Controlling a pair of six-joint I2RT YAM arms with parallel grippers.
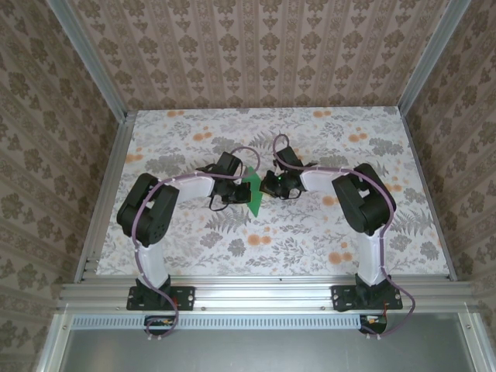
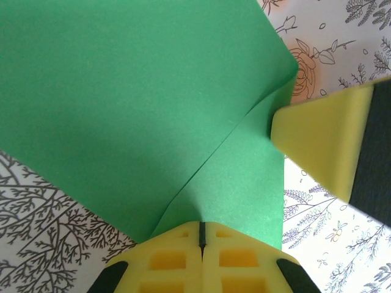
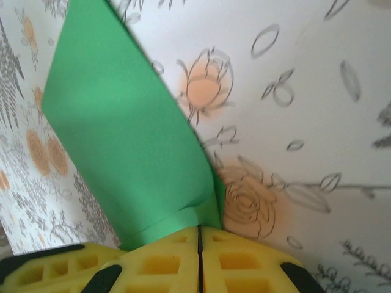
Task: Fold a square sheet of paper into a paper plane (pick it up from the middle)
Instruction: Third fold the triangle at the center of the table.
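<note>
Top view high, looking down, wrist views close, sharing green paper (image 2: 122, 91)

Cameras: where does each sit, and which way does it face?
Top external: above, behind the bases, facing down at the table; both arms show.
Left wrist: on the left arm, facing past its shut left gripper onto the green paper.
Right wrist: likewise, past the shut right gripper.
Wrist views share the green paper.

On my feed: left arm (image 1: 190, 187) and right arm (image 1: 318, 180) white links, black joints, purple cables (image 1: 246, 149); pincer pads (image 2: 211, 268) yellow foam, square recesses.
</note>
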